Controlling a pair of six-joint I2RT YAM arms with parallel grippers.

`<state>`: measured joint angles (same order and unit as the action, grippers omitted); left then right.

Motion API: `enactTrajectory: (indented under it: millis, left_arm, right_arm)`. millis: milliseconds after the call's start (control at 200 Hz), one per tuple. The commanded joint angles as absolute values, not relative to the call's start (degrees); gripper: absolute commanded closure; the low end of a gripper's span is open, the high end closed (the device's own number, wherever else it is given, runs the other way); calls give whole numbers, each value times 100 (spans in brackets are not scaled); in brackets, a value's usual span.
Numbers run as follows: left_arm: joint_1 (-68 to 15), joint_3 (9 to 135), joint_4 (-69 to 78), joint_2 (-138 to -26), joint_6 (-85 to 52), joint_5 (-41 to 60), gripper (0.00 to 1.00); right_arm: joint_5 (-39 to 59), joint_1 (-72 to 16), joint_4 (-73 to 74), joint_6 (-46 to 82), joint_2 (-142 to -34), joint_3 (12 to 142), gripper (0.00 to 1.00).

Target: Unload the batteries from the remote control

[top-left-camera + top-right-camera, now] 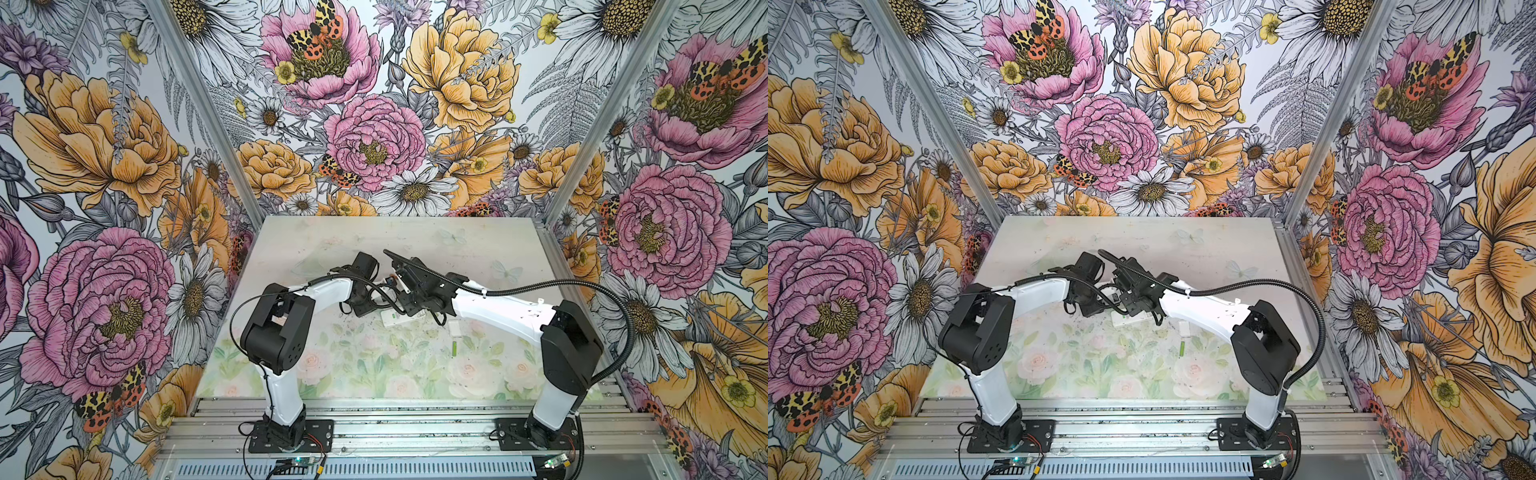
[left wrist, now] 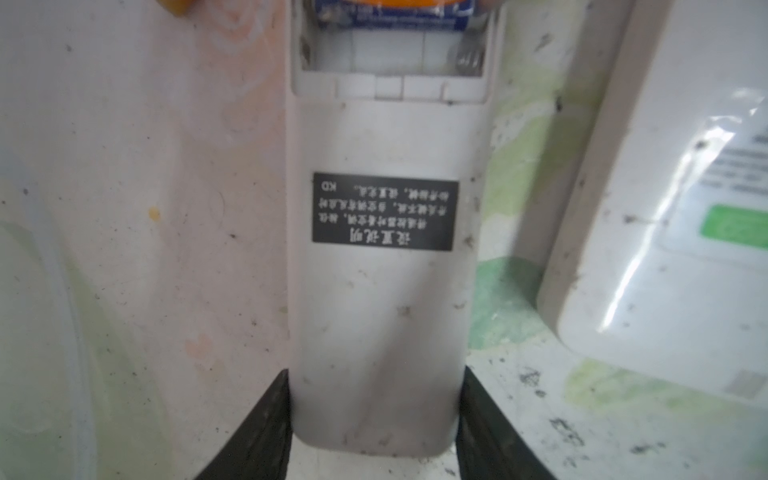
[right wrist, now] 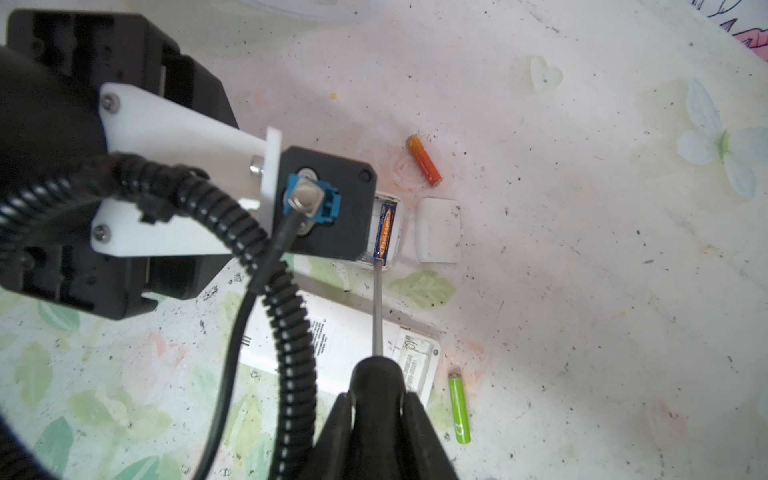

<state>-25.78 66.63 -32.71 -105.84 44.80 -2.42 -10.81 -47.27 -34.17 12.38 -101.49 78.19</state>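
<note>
My left gripper (image 2: 376, 374) is shut on the near end of a slim white remote control (image 2: 380, 291), which lies back up with a black label. Its battery bay (image 2: 388, 54) is open: one slot is bare and shows a spring, the other holds a dark blue and orange battery (image 3: 384, 233). My right gripper (image 3: 377, 397) is shut on a screwdriver's black handle (image 3: 376, 374). The steel shaft (image 3: 377, 307) reaches to that battery's near end. An orange battery (image 3: 424, 161) lies loose beyond the remote. A light green battery (image 3: 459, 409) (image 1: 455, 348) (image 1: 1182, 347) lies near my right gripper.
A second, larger white remote (image 3: 336, 340) (image 2: 665, 257) (image 1: 401, 318) lies beside the slim one, under the screwdriver shaft. A small white battery cover (image 3: 438, 230) rests next to the open bay. Both wrists crowd the table's middle, and the left wrist camera block (image 3: 328, 203) covers most of the slim remote.
</note>
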Motion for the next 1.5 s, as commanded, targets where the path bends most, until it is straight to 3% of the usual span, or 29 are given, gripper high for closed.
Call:
enactTrajectory:
  millis: [0,711,1221,1491]
  left_arm:
    - [-2628,6574,-3301,-10486,4588,-387,100]
    - [-2681,6596,-3347,-10488,4610,-370,100]
    - [-2611,6841,-3800,-10546,4386,43,100]
    - [-2648,6895,-3925,-10598,4316,220,100]
  right_arm:
    - [-932,-4704,-3487,1113,-10204,7953,100]
    - [-1761,-5137,-3588,529,-10413,7900,100]
    - [-3791,-5702,-3283,1094,-10518,7560,100]
    - [-2823,-5547,-2012,1362,-10045,6899,100]
